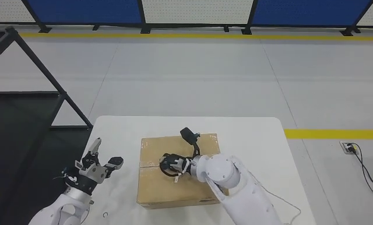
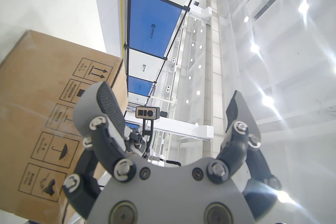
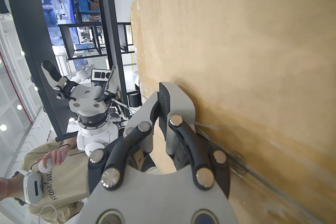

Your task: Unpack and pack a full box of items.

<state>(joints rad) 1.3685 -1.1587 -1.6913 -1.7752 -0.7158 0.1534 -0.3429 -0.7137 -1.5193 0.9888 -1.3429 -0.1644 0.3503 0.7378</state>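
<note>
one box [image 1: 156,191], likely stiff and heavy, best opened at its seam [image 1: 149,165]; right gripper [image 3: 163,95] closed there, left gripper [image 1: 106,154] spread, both empty.

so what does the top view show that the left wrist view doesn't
Top view: the closed top flaps of the cardboard box, with the right gripper at the seam on that top.

Left wrist view: the box's side wall printed with handling symbols, and the textured pads of the left gripper up close.

Shared: the cardboard box, and the left gripper, open and off to the box's side rather than on it.
</note>
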